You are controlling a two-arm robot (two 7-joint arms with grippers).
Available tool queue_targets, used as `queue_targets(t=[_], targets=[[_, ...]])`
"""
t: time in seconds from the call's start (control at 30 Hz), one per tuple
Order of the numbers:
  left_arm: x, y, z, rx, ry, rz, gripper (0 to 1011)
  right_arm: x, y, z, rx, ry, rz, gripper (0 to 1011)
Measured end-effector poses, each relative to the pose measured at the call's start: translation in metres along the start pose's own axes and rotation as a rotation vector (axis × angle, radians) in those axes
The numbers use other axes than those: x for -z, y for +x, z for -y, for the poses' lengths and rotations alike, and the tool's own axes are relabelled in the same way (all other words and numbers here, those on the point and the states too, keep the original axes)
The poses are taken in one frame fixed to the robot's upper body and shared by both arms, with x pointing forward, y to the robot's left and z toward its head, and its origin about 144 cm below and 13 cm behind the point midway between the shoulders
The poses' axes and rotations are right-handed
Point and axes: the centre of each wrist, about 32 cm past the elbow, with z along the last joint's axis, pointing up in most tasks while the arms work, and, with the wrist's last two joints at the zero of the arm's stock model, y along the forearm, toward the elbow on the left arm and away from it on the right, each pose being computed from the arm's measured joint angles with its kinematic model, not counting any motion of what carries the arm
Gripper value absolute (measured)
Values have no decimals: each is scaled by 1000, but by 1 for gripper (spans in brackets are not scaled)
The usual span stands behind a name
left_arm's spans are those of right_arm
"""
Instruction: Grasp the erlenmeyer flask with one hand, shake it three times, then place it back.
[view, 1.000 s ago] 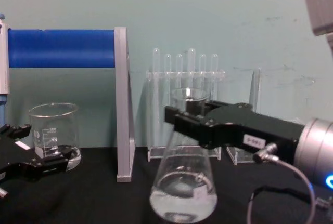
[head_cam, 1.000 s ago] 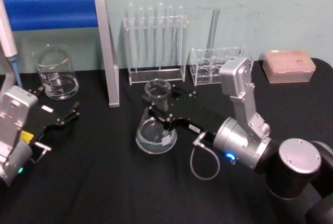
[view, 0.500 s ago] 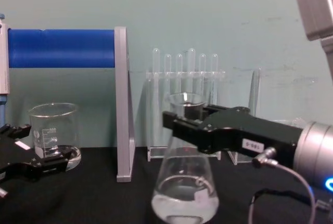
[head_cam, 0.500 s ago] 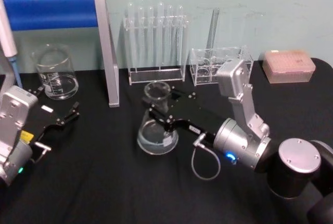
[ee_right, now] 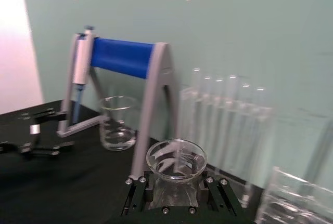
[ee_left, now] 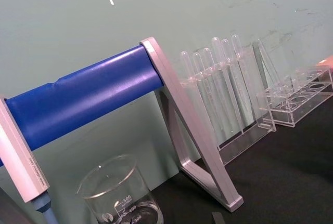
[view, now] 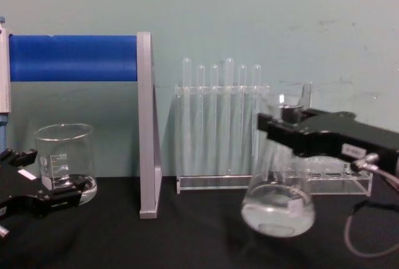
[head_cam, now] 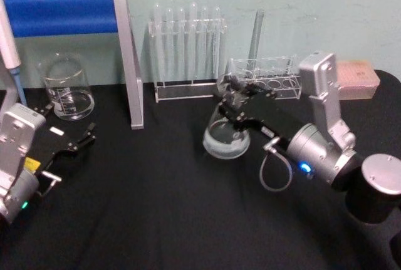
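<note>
The erlenmeyer flask (head_cam: 225, 137) is clear glass with a little liquid in its wide base (view: 277, 211). It hangs tilted just above the black table, in front of the small clear rack. My right gripper (head_cam: 227, 103) is shut on the flask's neck just below the rim (view: 282, 125). In the right wrist view the flared rim (ee_right: 176, 157) sits between the black fingers (ee_right: 136, 193). My left gripper (head_cam: 67, 149) hangs open above the table at the far left, near the beaker.
A glass beaker (head_cam: 66, 88) stands back left under a pipette stand with a blue bar (head_cam: 62, 13). A test tube rack (head_cam: 188, 51) and a small clear rack (head_cam: 266, 81) line the back wall. A pink tip box (head_cam: 362, 72) sits back right.
My right gripper has swung the flask to the right and toward the back, from the table's middle to just before the small clear rack. The left arm has stayed still.
</note>
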Motion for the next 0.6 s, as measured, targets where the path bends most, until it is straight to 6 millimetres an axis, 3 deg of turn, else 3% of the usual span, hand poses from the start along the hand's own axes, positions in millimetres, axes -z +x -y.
queue_targets(t=[0.27,0.6], targets=[[0,0,0,0,0,0,1001,0,20,8,96,-3,9,449],[0,0,0,0,0,0,1001,1,30,15,150,-8,13,449]])
